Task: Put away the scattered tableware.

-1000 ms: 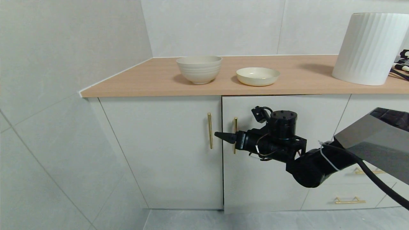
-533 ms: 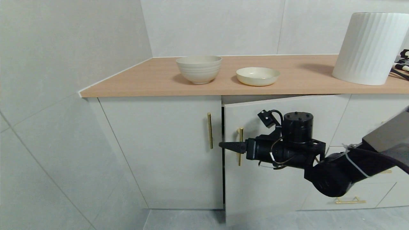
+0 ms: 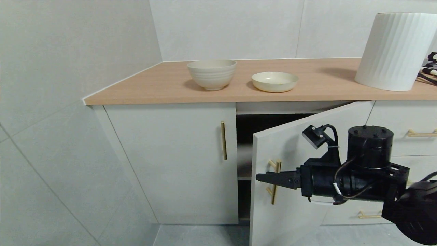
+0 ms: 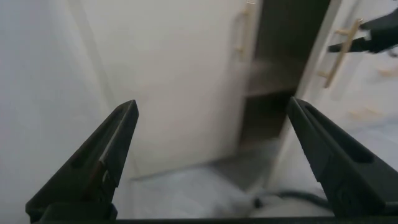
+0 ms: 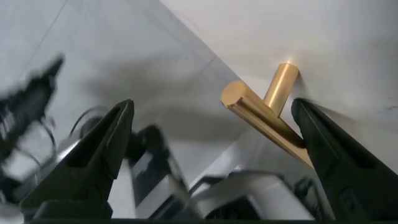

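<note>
On the wooden countertop [image 3: 153,89] stand a ribbed beige bowl [image 3: 211,73] and, to its right, a shallow cream dish [image 3: 275,81]. Below them the right cabinet door [image 3: 293,150] hangs partly open, and the dark inside with a shelf [image 3: 244,160] can be seen. My right gripper [image 3: 264,177] is at the door's gold handle [image 3: 275,181]. In the right wrist view the handle [image 5: 261,118] lies between the spread fingers of the gripper [image 5: 211,109], which is open. My left gripper [image 4: 211,162] is open and empty, low down, facing the cabinet gap [image 4: 273,68].
The left cabinet door [image 3: 170,160] is closed, with its own gold handle [image 3: 223,140]. A tall white ribbed container [image 3: 397,51] stands at the counter's right end. Drawers with gold pulls [image 3: 421,133] sit right of the open door. A tiled wall runs along the left.
The right cabinet door has swung from shut to partly open. My right gripper has drawn back with the handle.
</note>
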